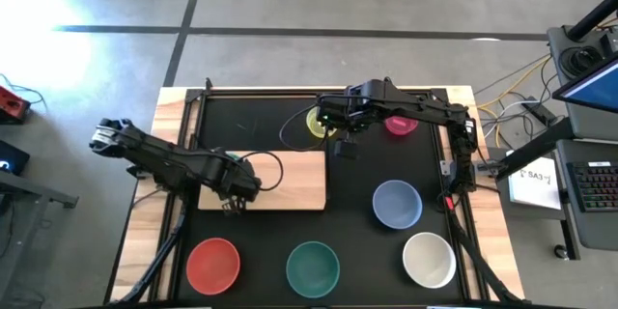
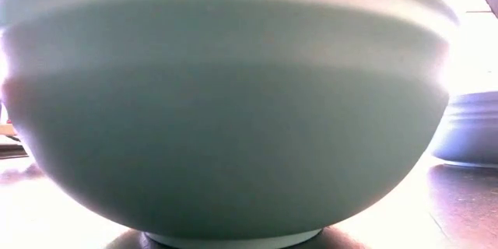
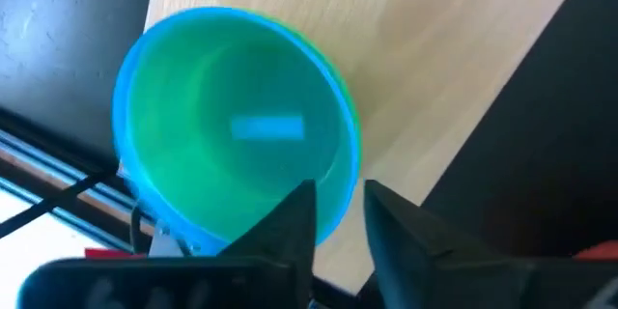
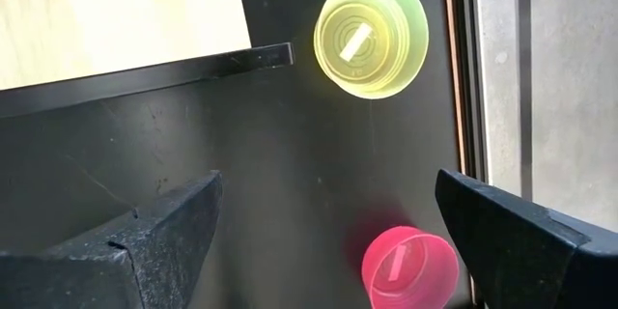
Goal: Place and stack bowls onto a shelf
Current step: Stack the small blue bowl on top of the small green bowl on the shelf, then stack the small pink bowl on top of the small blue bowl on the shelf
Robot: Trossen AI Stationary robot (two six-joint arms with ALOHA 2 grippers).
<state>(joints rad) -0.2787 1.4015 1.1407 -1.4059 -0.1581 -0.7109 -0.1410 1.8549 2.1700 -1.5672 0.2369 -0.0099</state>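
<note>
black tabletop [image 1: 357, 241] under wood shelf [image 1: 294, 182]

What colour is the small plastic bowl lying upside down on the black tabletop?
Yellow: the small upturned plastic bowl shows best in the right wrist view.

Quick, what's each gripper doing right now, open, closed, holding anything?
Left gripper: at the cyan bowl's rim on the shelf; grip cannot be told.
Right gripper: open, empty, above the yellow bowl and magenta bowl.

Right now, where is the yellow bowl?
In the high view, the yellow bowl sits on the black tabletop at its far edge, beyond the wooden shelf and left of the magenta bowl.
</note>
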